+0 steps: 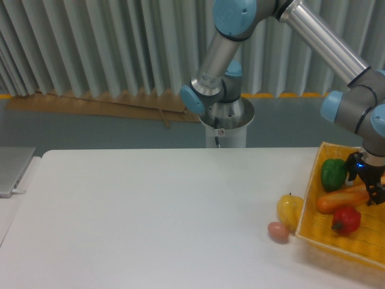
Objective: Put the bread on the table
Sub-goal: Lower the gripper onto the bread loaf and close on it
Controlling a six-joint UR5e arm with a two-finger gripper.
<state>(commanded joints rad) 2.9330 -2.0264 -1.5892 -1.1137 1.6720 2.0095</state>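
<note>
Here, in the one fixed camera view, we judge that we are at the grasping step: the bread (346, 199) lies inside the yellow basket (313, 180) at the right edge of the table (150, 211), and nothing has been lifted yet. The baguette lies slanted, its lower end toward the basket's near-left wall, its upper end running up to the right under the gripper (372, 183). A green pepper (332, 173) sits just behind it and a red pepper (346, 220) just in front, both close to or touching it.

The arm rises from its base (225, 120) behind the table, sweeps up out of the top of the view, and descends at the right with the wrist pointing down into the basket. The gripper sits low over the right part of the bread. Its dark fingers seem to straddle the loaf, but we cannot tell whether they are spread or closed on it; the frame edge cuts part of them off.

Next, we think, the move calls for a firm hold, then a straight lift that clears both peppers and the basket wall before we carry the loaf left. A yellow fruit (290, 209) and a small pinkish egg-like item (278, 231) lie on the table just outside the basket, so the drop spot should be farther left.
</note>
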